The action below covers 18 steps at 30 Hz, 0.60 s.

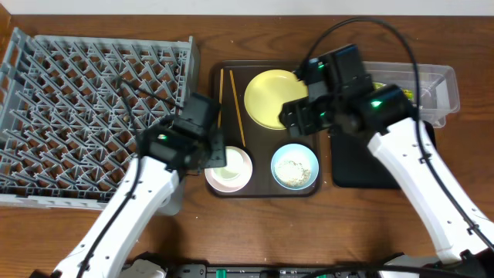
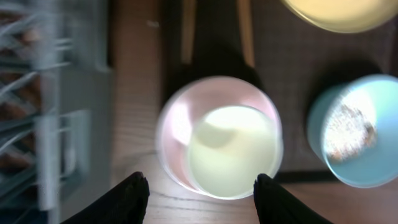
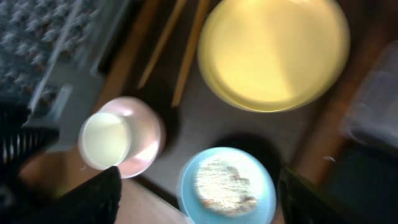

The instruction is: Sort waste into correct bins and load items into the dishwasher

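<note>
Beneath left tool [image 2: 200,182], white bowl [image 2: 219,138]

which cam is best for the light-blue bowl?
Overhead. The light-blue bowl sits whole and sharp on the brown tray, crumbs visible inside. Right wrist shows it bigger but blurred, its lower rim cropped. Left wrist has it blurred and cut off at the right edge.

Chopsticks [image 1: 238,108] lie left of the plate [image 1: 272,97] on the tray [image 1: 261,143].
</note>
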### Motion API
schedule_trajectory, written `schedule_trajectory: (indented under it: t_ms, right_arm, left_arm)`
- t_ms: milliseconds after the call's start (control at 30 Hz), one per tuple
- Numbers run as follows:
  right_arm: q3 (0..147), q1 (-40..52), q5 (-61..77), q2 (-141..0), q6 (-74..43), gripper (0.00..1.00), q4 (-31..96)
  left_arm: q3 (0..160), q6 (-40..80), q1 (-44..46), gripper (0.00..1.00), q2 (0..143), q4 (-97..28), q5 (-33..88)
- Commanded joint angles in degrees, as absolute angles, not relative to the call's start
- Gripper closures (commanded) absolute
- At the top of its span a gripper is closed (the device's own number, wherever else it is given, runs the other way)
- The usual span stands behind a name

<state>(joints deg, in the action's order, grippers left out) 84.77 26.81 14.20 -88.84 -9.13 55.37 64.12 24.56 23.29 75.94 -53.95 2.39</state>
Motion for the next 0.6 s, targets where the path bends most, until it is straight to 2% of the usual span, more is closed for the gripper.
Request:
schedule_trajectory:
  t_ms: [0, 200, 433, 567]
  right_arm:
    - [83.85, 31.83, 16.99, -91.70, -8.12, 0.29, 55.13]
    - [83.85, 39.68, 13.93, -99.37, -11.79, 0.39, 51.77]
    - [83.85, 43.22, 12.62, -107.70, -15.09, 0.44, 46.02]
    - [83.85, 45.01, 11.97, -110.67, -15.00, 0.56, 45.45]
  left_arm:
    - [63.77, 28.40, 17.72, 0.41, 70.91, -55.94, -0.71]
    - [63.77, 23.66, 9.34, 0.36, 64.53, -59.61, 3.14]
    - [63.75, 22.74, 8.62, 0.31, 63.51, -63.61, 3.20]
    - [63.75, 22.74, 8.62, 0.30, 63.55, -62.96, 3.18]
